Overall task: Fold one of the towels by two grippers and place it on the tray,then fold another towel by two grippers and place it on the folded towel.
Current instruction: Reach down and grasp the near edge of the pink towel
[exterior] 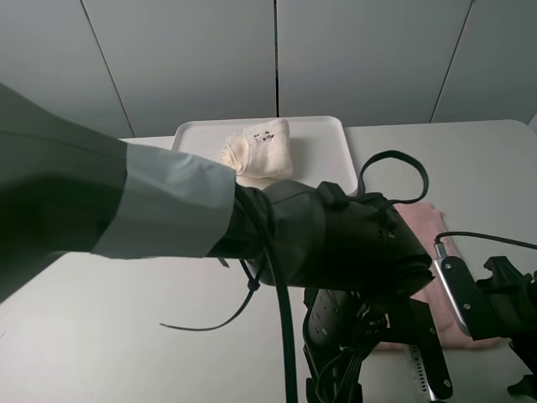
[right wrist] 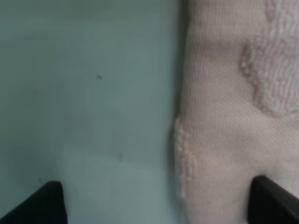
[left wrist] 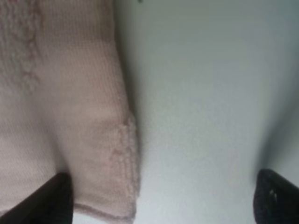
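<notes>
Although done with the folded cream terry towel [exterior: 260,149], lying on the flat white plastic tray [exterior: 323,144] beyond both grippers, hovering jaws spread, empty: left gripper [left wrist: 163,200] and right gripper [right wrist: 159,203] each astride an edge of the pink terry towel [left wrist: 70,116], yet to fold.

The left arm [exterior: 168,201] is very close to the high camera, so it looks huge. It comes in from the left side and goes across to the middle. It has a grey cover, and then a black wrist [exterior: 352,243] that bends down. A black cable [exterior: 281,319] runs along it. The left gripper [left wrist: 163,200] points down. Its two black fingers [left wrist: 53,198] are far apart and are not gripping. The right arm [exterior: 495,294] is low at the right edge, and only part of it shows. The right gripper [right wrist: 156,203] points down too, with its dark tips spread wide and not gripping.
</notes>
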`<state>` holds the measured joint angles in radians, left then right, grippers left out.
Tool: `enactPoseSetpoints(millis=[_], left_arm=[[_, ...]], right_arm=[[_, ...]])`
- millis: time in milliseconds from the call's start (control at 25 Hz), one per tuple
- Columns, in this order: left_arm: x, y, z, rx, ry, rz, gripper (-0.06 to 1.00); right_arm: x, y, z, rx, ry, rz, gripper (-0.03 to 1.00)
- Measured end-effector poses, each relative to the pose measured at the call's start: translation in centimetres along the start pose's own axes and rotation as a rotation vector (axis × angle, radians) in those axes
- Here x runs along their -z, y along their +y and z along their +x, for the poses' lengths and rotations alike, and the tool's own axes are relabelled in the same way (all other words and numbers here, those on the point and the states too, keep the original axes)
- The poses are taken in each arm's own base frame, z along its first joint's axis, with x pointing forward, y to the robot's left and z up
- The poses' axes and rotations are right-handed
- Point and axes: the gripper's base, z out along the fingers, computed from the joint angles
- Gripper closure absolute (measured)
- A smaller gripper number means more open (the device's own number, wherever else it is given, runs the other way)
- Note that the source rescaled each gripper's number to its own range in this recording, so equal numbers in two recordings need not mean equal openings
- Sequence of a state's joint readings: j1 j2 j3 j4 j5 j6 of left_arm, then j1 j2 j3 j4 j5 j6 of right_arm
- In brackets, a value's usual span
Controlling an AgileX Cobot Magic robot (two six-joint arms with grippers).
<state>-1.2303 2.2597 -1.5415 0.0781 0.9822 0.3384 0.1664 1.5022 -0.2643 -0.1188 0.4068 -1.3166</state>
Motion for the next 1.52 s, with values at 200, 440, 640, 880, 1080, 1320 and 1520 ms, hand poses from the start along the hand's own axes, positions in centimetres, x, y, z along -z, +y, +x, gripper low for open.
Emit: enactPoseSetpoints(millis=[200,440,640,880,1080,1320,1520], left_arm=[[0.0,0.0,0.0,0.0,0.0,0.0,-0.04],[0.0,0.0,0.0,0.0,0.0,0.0,-0.04],[0.0,0.0,0.0,-0.002,0.0,0.0,-0.04],[0.0,0.0,0.0,-0.002,0.0,0.0,-0.04],[0.0,0.0,0.0,-0.002,0.0,0.0,-0.04],[0.0,0.0,0.0,-0.002,0.0,0.0,-0.04],[0.0,0.0,0.0,-0.002,0.0,0.0,-0.04]], right_arm=[[-0.02,-0.05,-0.02,-0.005,-0.001,0.004,0.12],[-0.03,-0.25,-0.07,-0.009,-0.007,0.026,0.21],[-0.02,-0.41,-0.11,-0.009,-0.012,0.043,0.43],[-0.02,-0.45,-0.1,-0.004,-0.011,0.048,0.46],[-0.03,-0.74,-0.16,-0.024,-0.018,0.078,0.46],[-0.02,-0.81,-0.15,-0.033,-0.018,0.086,0.52],[-0.25,-0.81,-0.16,-0.036,-0.015,0.068,0.69]])
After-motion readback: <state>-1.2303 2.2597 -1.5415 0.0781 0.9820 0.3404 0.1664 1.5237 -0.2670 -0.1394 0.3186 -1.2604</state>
